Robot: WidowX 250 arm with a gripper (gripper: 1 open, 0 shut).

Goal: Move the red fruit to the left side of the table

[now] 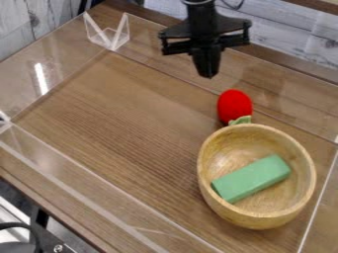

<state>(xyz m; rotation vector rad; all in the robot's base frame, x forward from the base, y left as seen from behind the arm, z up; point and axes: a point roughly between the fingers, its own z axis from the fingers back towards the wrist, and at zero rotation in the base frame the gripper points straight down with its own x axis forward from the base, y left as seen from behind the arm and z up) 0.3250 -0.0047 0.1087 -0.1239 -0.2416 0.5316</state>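
The work surface is one wide brown wood-grain tabletop [113, 114], its straight grain lines running the length of the boards, with a glossy finish that shows pale reflections. Clear acrylic edging [42, 77] is noted along its border. Beyond the upper left corner lies grey, weathered-looking planking [20, 25].

Count of items: one toy strawberry, one bowl, one block, one clear angular bracket, one robot arm.

The toy strawberry [234, 105] is bright red, smooth and rounded, with a green leafy top directed toward the bowl. It sits on the right part of the tabletop, just beside the bowl's upper rim.

The round wooden bowl [209, 186] is pale yellow-tan, with a smooth curved wall. Inside it, tilted diagonally, lies the green rectangular block [250, 179], flat-faced with softened corners.

The clear bracket [109, 33], thin-edged and transparent, is at the upper left.

The black gripper [205, 68] hangs above the tabletop, up and to the left of the strawberry in view and apart from it. Its fingertips are drawn together, narrow, and nothing is seen held. Black cabling is visible at the lower left corner.
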